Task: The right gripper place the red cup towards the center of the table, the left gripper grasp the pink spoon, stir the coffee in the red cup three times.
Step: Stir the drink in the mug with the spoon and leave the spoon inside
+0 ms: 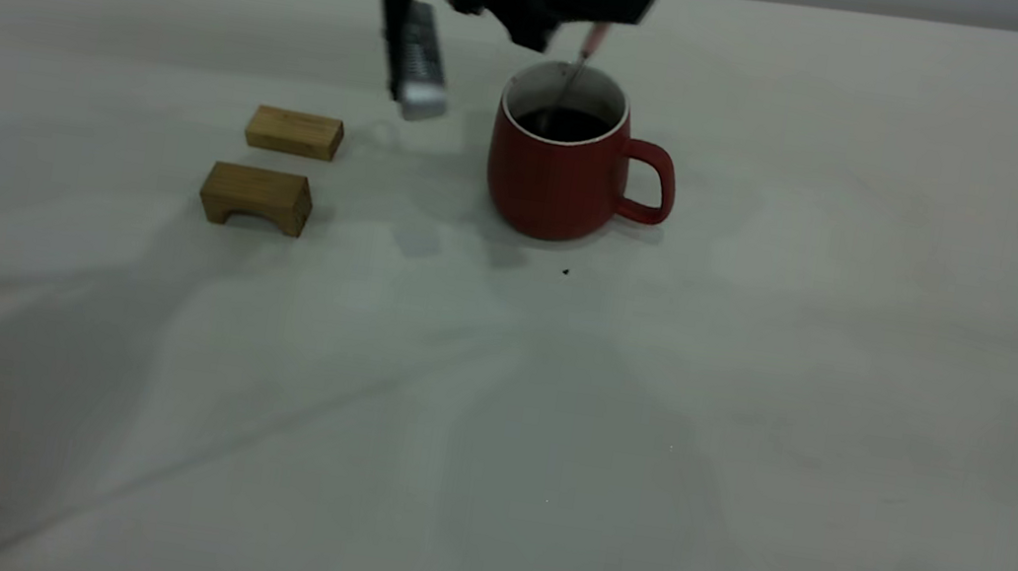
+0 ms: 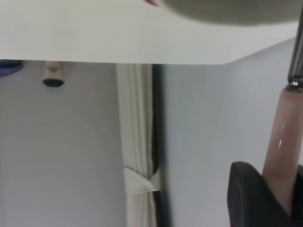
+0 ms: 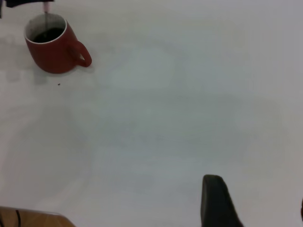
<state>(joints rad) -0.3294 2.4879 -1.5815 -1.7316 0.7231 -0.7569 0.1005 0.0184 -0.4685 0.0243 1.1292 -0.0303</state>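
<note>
The red cup (image 1: 564, 174) stands upright near the middle of the table (image 1: 646, 444), handle pointing right, with dark coffee (image 1: 564, 122) inside. My left gripper (image 1: 609, 1) hangs just above the cup's rim, shut on the pink spoon (image 1: 593, 39). The spoon's metal neck slants down into the coffee. In the left wrist view the pink handle (image 2: 284, 142) sits clamped in the left gripper (image 2: 279, 198) between black fingers. My right gripper (image 3: 258, 208) is open and holds nothing, well away from the cup (image 3: 52, 47) over bare table. It is outside the exterior view.
Two tan wooden blocks lie left of the cup, a flat one (image 1: 293, 132) behind and an arched one (image 1: 257, 197) in front. A tiny black speck (image 1: 566, 272) sits just before the cup. A silver ribbed pad (image 1: 421, 64) hangs from the left arm.
</note>
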